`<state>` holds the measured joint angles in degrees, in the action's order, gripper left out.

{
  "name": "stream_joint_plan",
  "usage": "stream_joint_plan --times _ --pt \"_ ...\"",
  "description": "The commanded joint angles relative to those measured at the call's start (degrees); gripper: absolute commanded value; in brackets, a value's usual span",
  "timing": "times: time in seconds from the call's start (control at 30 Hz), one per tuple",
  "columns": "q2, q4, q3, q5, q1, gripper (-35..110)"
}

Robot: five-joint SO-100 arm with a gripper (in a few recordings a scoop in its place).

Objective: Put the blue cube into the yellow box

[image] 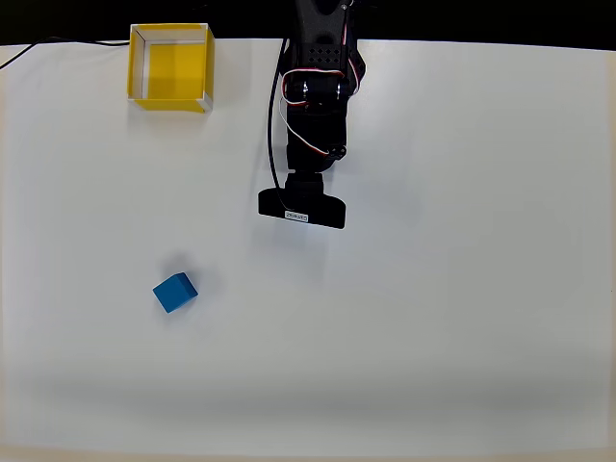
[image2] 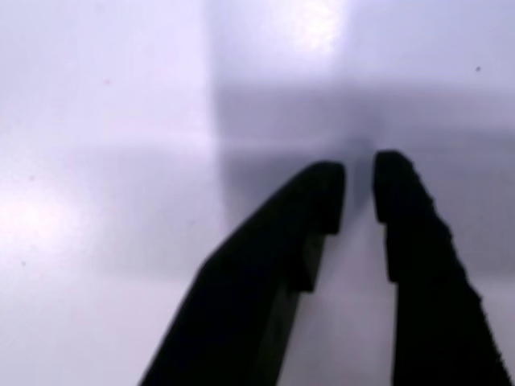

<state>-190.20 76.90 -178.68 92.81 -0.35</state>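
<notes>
Two black fingers [image2: 402,265] of my gripper [image2: 359,189] fill the lower part of the wrist view, and they are the nearest things to that camera. Only a narrow gap stays between the tips, so the jaws are almost closed, and they hold nothing. Under them I see just the bare white table [image2: 121,121] with my own shadow on it.

From above, my arm [image: 318,87] reaches down from the top edge and ends near the middle of the table. In the overhead view the blue cube [image: 174,292] lies well apart from me, to the lower left, and it is turned a little against the table edges. The yellow box [image: 171,65] stands far from the cube, at the upper left, close to the table's far edge, and it is empty.

I judge the risks are these. With jaws so narrow I could push the cube away instead of taking it, so I must open first. Because the cube is turned, my fingers could meet its corners and it may slip.

My wrist camera tells the jaw gap; the overhead camera tells where cube and box are.
</notes>
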Motion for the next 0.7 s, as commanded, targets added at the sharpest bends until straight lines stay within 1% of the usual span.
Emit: stream_joint_plan --times 0.0,0.43,0.53,0.6,0.67 --pt "-1.49 0.97 -1.49 -0.09 -1.32 0" --pt "-1.49 0.97 -1.49 0.00 -1.41 0" --pt "-1.49 0.88 -1.49 1.93 -1.58 0" --pt "-1.14 -2.64 -1.49 2.46 -1.05 0" --pt "1.58 -10.28 -0.79 2.64 1.32 2"
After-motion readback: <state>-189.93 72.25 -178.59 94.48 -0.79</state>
